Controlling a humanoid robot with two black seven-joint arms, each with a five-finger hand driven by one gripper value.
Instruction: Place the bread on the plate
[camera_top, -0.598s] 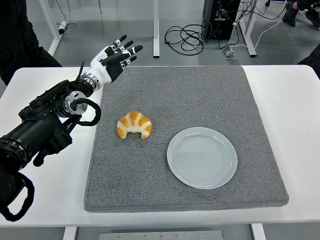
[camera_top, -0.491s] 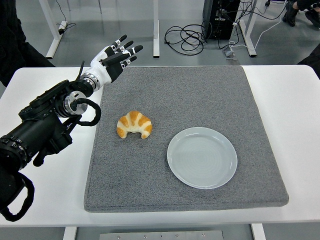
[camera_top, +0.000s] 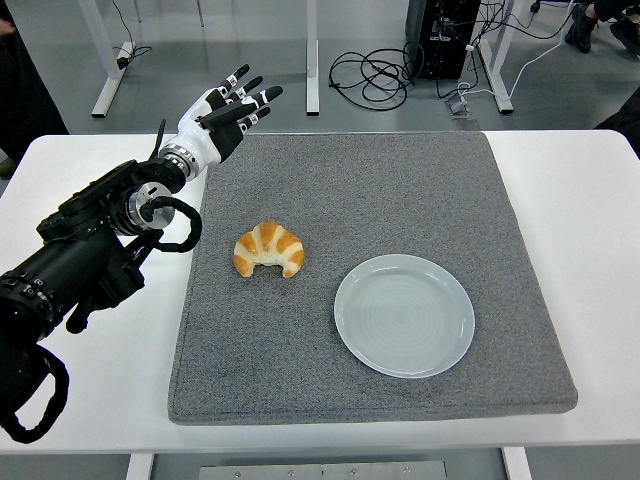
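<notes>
While left hand (camera_top: 225, 112) hovers fingers spread, empty, croissant (camera_top: 268, 249) lies on mat left of plate (camera_top: 404, 315); no legible writing

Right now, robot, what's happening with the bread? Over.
Left hand open, raised over the mat's far left corner. Croissant untouched on the mat. Plate empty, path clear.
</notes>
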